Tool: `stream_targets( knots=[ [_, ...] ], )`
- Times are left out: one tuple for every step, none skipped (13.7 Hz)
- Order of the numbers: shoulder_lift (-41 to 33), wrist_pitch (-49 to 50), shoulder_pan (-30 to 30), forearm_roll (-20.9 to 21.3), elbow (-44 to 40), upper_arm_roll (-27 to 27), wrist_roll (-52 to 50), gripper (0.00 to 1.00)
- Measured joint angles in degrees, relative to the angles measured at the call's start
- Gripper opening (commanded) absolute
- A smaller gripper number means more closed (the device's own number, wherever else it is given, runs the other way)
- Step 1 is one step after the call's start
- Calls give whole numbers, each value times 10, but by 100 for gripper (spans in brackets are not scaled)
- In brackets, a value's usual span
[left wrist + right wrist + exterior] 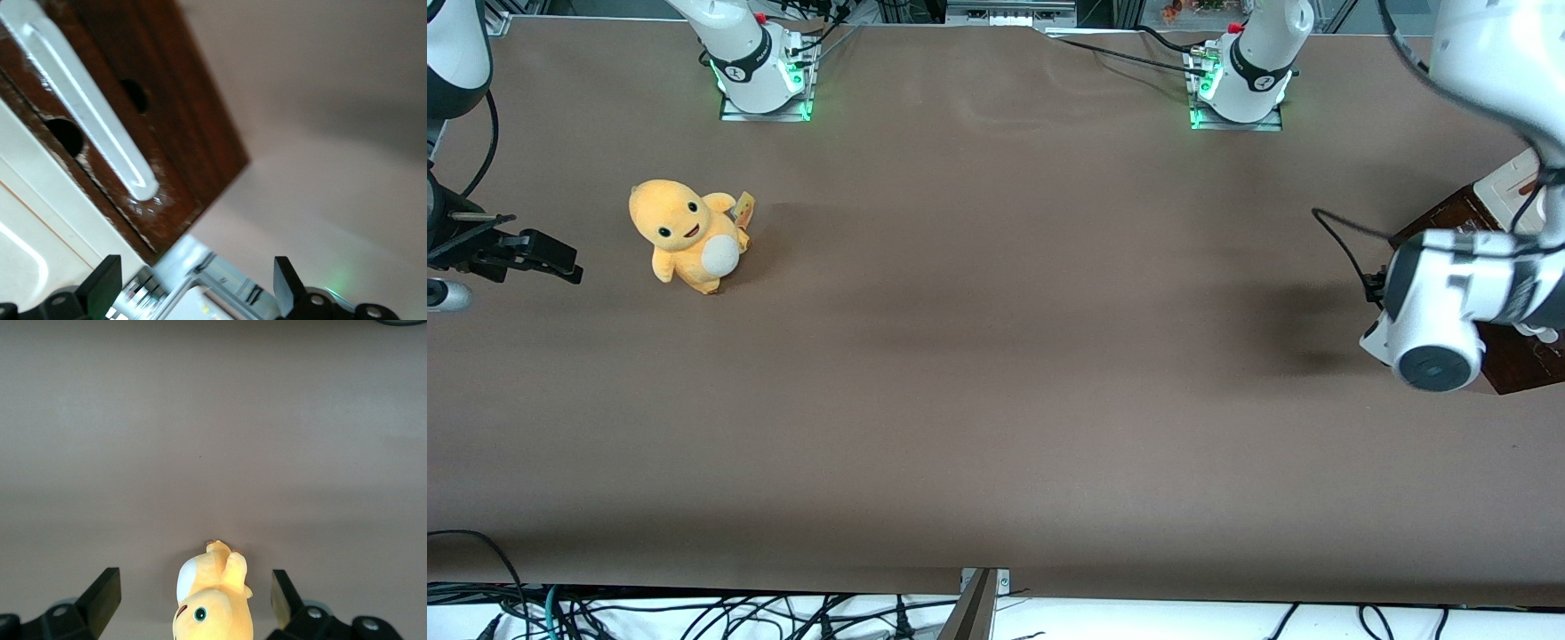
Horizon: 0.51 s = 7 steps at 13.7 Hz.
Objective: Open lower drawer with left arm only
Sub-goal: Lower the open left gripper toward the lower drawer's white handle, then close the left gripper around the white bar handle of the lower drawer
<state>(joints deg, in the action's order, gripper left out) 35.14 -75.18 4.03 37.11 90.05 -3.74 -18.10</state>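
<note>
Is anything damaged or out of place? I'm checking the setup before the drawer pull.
The lower drawer front looks scuffed, with pale worn patches around its white bar handle. A yellow plush toy sits toward the parked arm's end of the table. The gripper hovers by the handle, jaws open.

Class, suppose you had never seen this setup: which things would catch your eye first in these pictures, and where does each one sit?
The yellow plush toy stands out first, alone on the brown table toward the parked arm's end. At the working arm's end, the glossy white left arm hangs over a dark red-brown cabinet. Its open gripper is close to the lower drawer, near the long white bar handle but not touching it.
</note>
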Motion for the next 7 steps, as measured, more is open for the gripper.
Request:
stream_targets(
  knots=[
    [22, 1, 0, 24, 0, 0, -21, 100],
    [40, 3, 1, 48, 0, 0, -36, 100],
    [55, 11, 1, 77, 0, 1, -45, 100],
    [66, 17, 3, 107, 0, 2, -50, 100],
    [76, 22, 5, 135, 0, 4, -57, 100],
    [85, 24, 9, 156, 0, 6, -65, 100],
    [92, 25, 15, 175, -1, 7, -74, 100]
  ],
)
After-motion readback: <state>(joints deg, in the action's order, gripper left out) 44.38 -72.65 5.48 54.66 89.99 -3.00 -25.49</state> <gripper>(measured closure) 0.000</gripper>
